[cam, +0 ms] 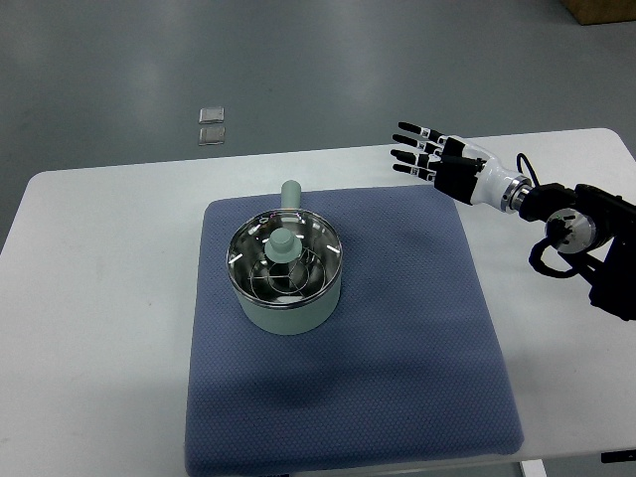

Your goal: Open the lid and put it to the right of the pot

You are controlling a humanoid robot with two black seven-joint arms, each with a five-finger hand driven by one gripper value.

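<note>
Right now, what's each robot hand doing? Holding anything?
Left robot hand: not in view.
Right robot hand: open, fingers spread, holding nothing, up right of the pot; lid on the pot.

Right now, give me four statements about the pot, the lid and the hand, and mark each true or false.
1. The lid sits on the pot. True.
2. The right hand grips the lid's knob. False: it hovers apart, up and to the right, fingers spread.
3. The pot stands on a blue mat. True.
4. The left hand rests beside the pot. False: no left hand shows.
</note>
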